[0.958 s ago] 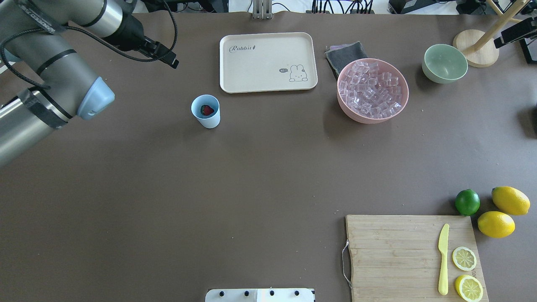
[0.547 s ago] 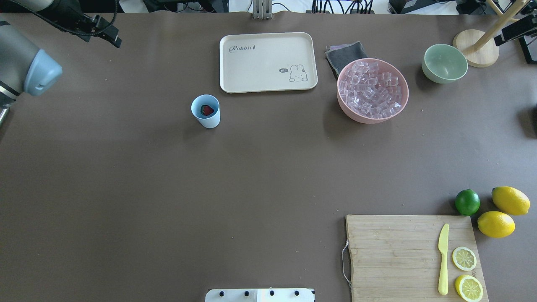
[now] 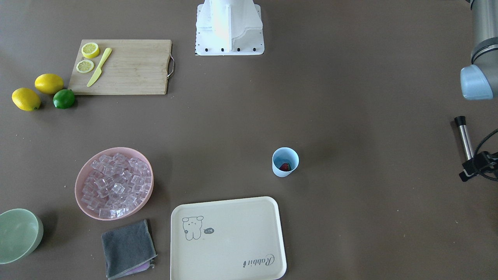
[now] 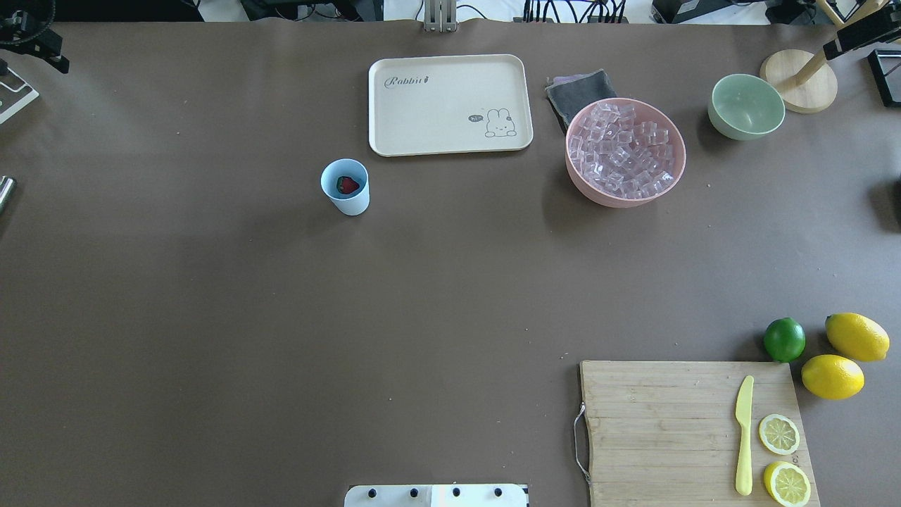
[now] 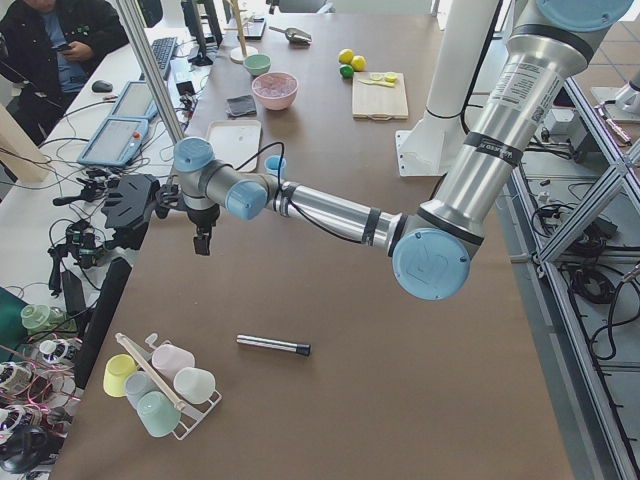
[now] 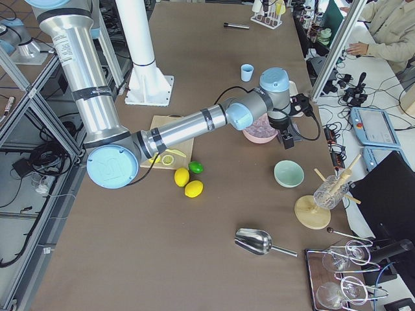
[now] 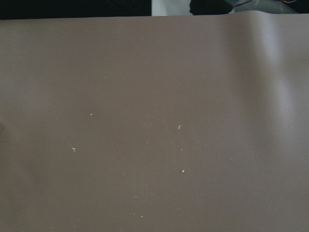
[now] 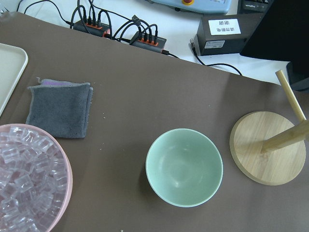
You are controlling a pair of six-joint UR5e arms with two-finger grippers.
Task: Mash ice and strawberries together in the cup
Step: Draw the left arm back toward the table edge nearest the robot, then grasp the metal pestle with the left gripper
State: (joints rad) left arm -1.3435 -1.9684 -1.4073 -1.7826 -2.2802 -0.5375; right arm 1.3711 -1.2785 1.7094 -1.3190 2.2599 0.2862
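Note:
The pale-blue cup (image 4: 345, 186) stands upright left of the table's middle, but right of it in the front view (image 3: 285, 161). One red strawberry (image 4: 348, 185) lies inside it (image 3: 285, 167). The ice (image 4: 625, 151) is piled in a pink bowl (image 4: 584, 189), also in the right wrist view (image 8: 24, 183). My left arm's wrist (image 5: 200, 180) hangs over the table's left end, well away from the cup. My right arm's wrist (image 6: 277, 97) is above the pink and green bowls. No fingers show in either wrist view, so I cannot tell whether either gripper is open or shut.
A metal rod with a black tip (image 3: 463, 136) lies near the table's left end (image 5: 273, 346). A cream tray (image 4: 449, 104), grey cloth (image 4: 581, 91), green bowl (image 4: 746, 107), wooden stand (image 4: 799, 81), cutting board (image 4: 662, 429) with knife, lemons and lime.
My left arm has swung out of the overhead view to the left and back. The cup, strawberry and ice have not moved.

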